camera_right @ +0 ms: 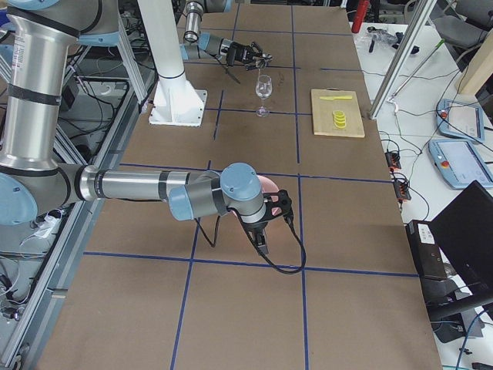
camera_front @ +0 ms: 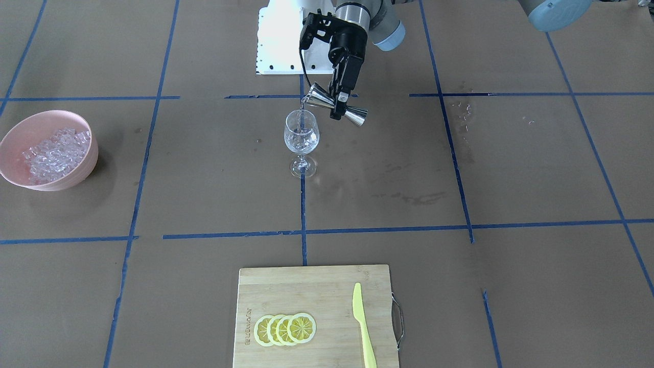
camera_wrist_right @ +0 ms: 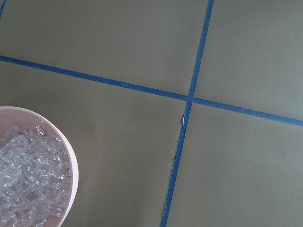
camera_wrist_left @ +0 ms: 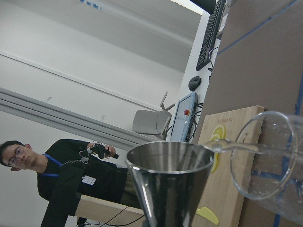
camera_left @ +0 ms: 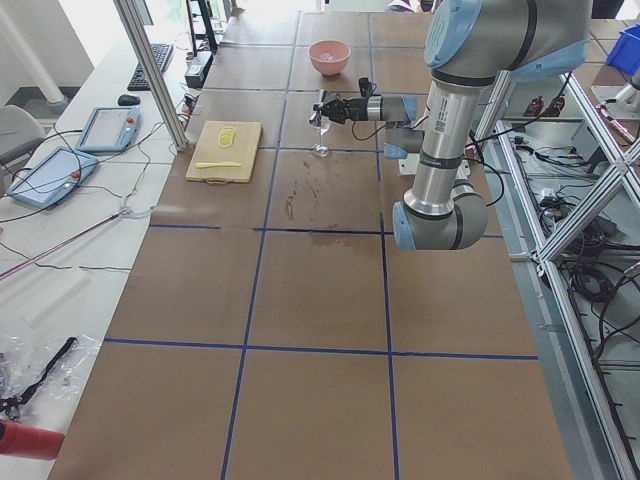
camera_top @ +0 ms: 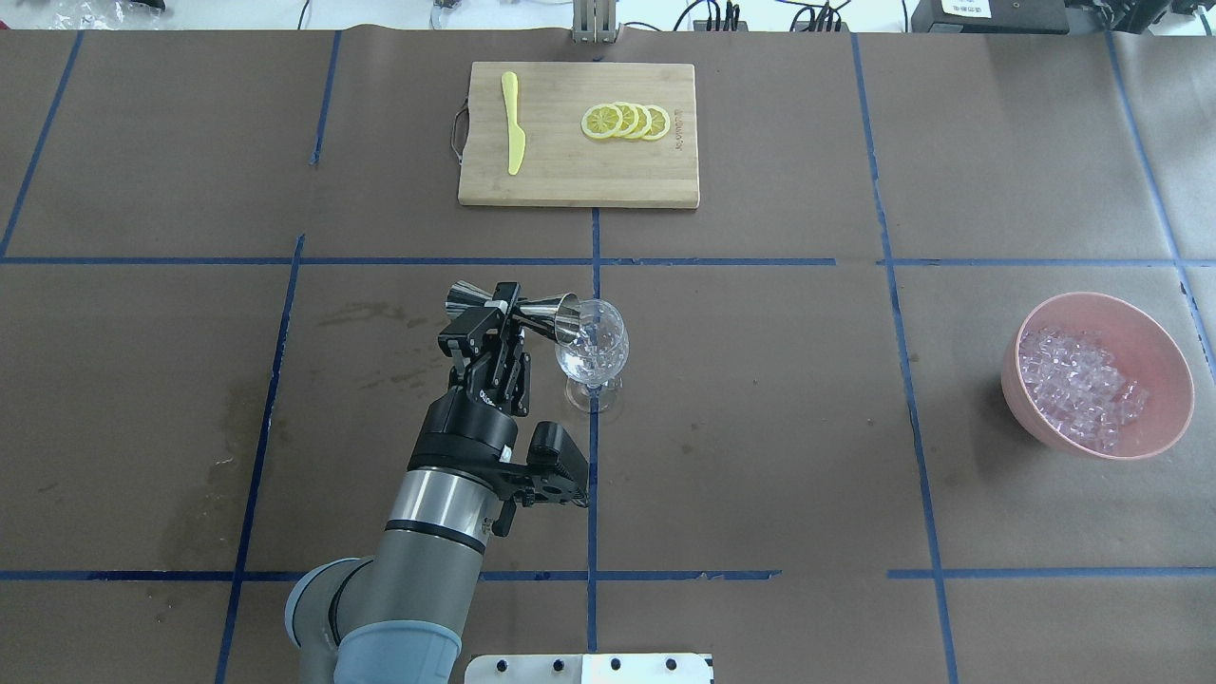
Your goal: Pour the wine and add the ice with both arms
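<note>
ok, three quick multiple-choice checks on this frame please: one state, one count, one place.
1. The jigger in the left gripper is:
A. held upright, nothing flowing
B. tilted, pouring into the wine glass
C. pointing away from the glass

2. How many lemon slices are there?
A. two
B. six
C. four

3. Where is the yellow knife?
A. on the cutting board, apart from the slices
B. inside the wine glass
C. clamped in the left gripper

Answers:
1 B: the jigger's mouth hangs over the glass rim, and a thin clear stream runs down into the bowl.
2 C: four overlapping rounds lie in one row.
3 A: the knife lies flat on the board by the handle side, with bare wood between it and the slices.
</note>
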You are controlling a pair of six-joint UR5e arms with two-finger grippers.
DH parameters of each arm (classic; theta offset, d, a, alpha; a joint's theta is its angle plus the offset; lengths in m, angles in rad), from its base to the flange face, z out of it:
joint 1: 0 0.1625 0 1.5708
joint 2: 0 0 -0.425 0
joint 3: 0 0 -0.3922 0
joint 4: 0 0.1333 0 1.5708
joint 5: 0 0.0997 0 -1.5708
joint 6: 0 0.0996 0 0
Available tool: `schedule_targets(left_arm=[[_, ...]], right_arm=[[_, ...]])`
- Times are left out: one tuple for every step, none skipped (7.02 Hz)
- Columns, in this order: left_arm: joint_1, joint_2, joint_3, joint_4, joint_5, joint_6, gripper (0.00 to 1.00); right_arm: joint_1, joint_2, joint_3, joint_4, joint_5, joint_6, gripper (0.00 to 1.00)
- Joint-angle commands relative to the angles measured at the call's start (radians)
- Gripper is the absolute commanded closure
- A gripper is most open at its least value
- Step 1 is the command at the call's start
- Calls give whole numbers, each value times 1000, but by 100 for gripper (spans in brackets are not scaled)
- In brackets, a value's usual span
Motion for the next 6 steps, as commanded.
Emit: schedule_targets(left_arm=[[-2,-9,-2,0,1,102,100],[-3,-11,-1,0,18,133,100],[-3,-17,-1,0,34,196,100],[-3,-17,-1,0,36,216,100],[-6,-17,-1,0,36,263,100],[-6,-20,-1,0,51,299,100]], right_arm=[[0,1,0,1,0,0,0],[0,1,0,-1,0,1,0],[0,-1,0,1,0,0,0],[0,-1,0,-1,0,1,0],[0,-1,0,-1,0,1,0],[0,-2,0,-1,0,1,0]])
